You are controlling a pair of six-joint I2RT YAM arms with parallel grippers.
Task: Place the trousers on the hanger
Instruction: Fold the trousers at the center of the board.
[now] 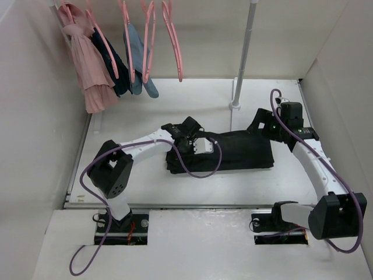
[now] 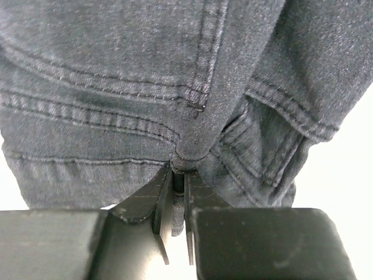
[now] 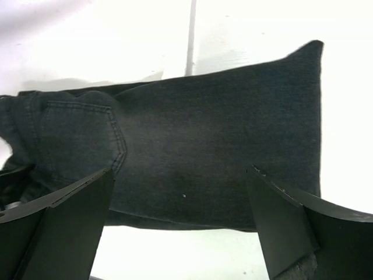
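Tabletop [image 1: 145, 105] partly hidden beneath trousers [image 1: 245, 153]

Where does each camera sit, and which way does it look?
Top: overhead at the near edge, looking down on the table, trousers and hangers; left arm and right arm show.
Left wrist: on the left arm, looking past the left hand, shut on a trousers fold.
Right wrist: on the right arm, looking past the open right hand at the trousers.
All three share the trousers.

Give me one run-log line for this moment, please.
left jaws: shut on trousers | right jaws: open above trousers | trousers: flat on table, not hung
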